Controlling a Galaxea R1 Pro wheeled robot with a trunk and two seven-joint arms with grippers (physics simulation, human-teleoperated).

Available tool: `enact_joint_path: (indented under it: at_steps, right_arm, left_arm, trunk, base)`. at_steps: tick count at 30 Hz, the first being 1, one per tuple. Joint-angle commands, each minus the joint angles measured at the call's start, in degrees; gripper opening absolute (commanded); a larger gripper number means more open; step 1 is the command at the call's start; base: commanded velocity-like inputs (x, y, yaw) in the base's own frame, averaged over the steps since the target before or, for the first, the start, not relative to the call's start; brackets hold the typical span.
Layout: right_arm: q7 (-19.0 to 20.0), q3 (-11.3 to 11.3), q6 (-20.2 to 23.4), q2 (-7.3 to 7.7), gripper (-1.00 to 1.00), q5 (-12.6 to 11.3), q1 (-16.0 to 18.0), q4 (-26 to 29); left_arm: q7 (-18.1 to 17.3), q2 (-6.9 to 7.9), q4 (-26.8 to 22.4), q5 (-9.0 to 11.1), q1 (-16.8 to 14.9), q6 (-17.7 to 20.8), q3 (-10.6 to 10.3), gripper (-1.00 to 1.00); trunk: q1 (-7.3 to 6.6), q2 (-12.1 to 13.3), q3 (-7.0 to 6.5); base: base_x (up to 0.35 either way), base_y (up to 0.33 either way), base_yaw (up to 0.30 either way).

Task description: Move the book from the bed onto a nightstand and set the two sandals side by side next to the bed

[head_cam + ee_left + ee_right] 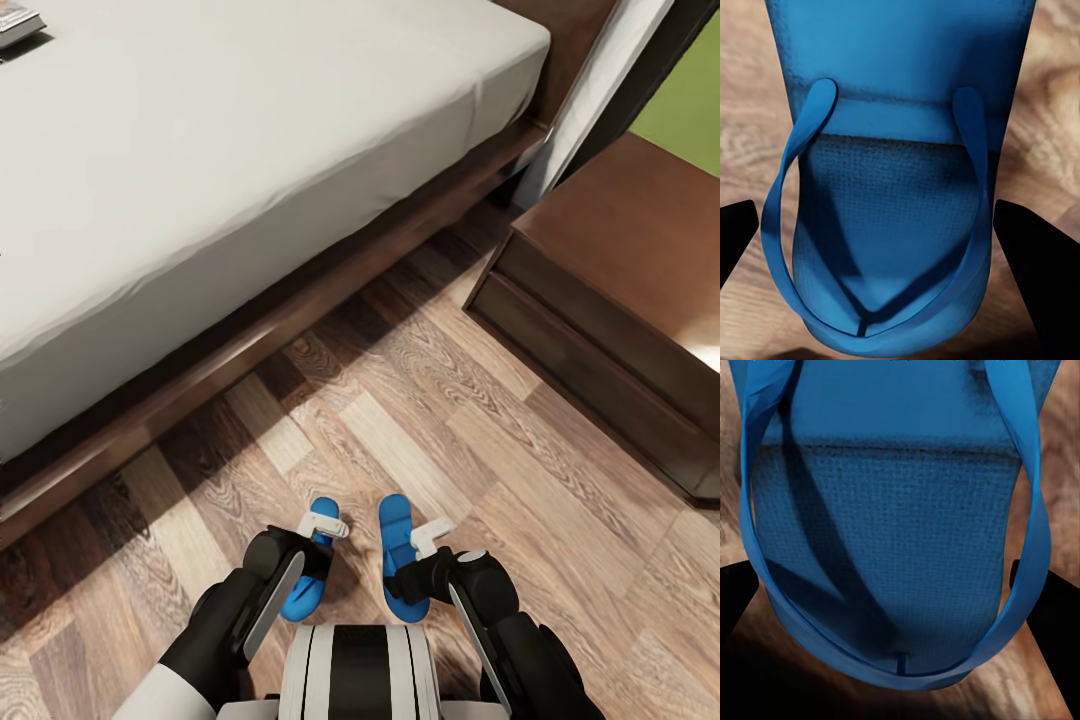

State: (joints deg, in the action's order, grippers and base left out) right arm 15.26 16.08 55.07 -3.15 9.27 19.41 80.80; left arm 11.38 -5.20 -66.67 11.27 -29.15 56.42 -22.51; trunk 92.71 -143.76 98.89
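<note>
I see both sandals on the plank floor (430, 400) just ahead of my base, side by side, near the bed (230, 170): left sandal (308, 585), right sandal (405, 560). The nightstand (620, 290) sits well apart at right. The book (15, 22) lies at the mattress's far corner. My left gripper (325, 525) hangs over the left sandal, my right gripper (432, 538) over the right. Wrist views show each thong strap (870, 315) close up, dark fingers (1039, 262) spread either side, jaws open, pinching nothing.
</note>
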Motion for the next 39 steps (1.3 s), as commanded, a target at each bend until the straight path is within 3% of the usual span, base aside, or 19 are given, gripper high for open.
enact_joint_path:
  at_steps: [1,39]
  right_arm:
    - [0.5,0.0,0.2,-0.01,-1.00,0.6,0.0,0.1]
    - [0.5,0.0,0.2,-0.01,-1.00,0.6,0.0,0.1]
  left_arm:
    - [0.6,0.01,0.0,0.6,0.0,0.2,-0.1,-1.00]
    - [0.6,0.01,0.0,0.4,0.0,0.0,-0.1,-1.00]
  trunk:
    - [-0.01,0.0,0.09]
    - [-0.01,0.0,2.49]
  base:
    - [0.000,0.000,0.082]
    - [0.000,0.000,0.096]
